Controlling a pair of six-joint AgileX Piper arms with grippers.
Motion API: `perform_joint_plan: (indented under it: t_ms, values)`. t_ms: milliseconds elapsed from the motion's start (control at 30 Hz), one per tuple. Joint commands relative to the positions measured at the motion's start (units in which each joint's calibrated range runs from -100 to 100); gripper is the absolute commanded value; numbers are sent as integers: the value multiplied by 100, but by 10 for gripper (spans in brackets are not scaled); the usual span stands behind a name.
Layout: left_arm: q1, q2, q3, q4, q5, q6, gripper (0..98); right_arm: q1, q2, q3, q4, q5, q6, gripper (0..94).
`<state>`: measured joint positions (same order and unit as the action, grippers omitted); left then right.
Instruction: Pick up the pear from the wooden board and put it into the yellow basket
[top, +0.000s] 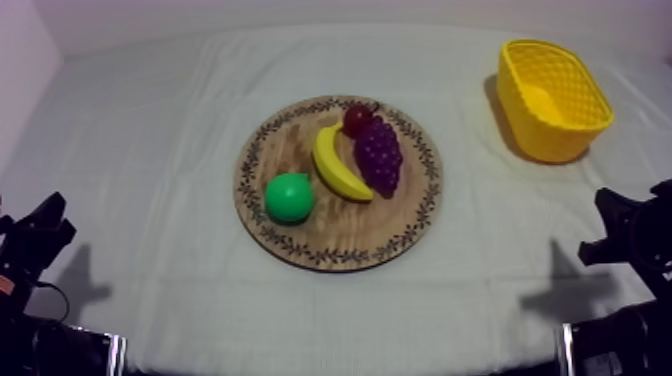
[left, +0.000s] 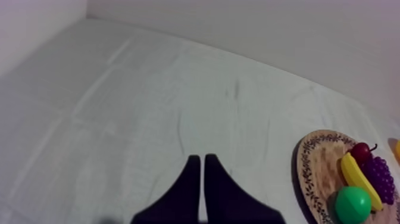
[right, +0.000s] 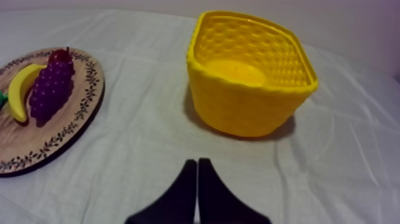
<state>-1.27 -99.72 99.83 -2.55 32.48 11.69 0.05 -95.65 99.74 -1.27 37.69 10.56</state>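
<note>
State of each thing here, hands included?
wooden board: lying flat, four fruits on it
pear: on it, untouched
banana: on it, flat
grapes: on it, beside banana
small red fruit: on it, by grapes
yellow basket: upright, empty
left hand: shut, empty
right hand: shut, empty

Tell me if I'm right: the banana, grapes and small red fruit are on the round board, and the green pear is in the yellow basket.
Not quite. The pear lies on the wooden board too, beside the banana, not in the yellow basket; the top view shows it. The rest is right.
</note>
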Motion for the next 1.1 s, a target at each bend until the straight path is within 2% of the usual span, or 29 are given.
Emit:
perform_joint_plan:
  t_ms: [0, 600, 733, 900, 1067]
  values:
    - [0, -2, -5, -1, 1, 0, 1, 2, -2, 4, 2, -3, 1, 3]
    - [0, -2, -5, -1, 1, 0, 1, -48, -2, 4, 2, -8, 45, 4]
    - [0, -2, -5, -1, 1, 0, 1, -71, 70, 4, -54, -154, -104, 4]
    - [0, -2, -5, -1, 1, 0, 1, -138, 735, -293, 143, -542, -516, 5]
    - [0, -2, -5, -1, 1, 0, 1, -242, 1719, -1428, 158, -251, -803, 5]
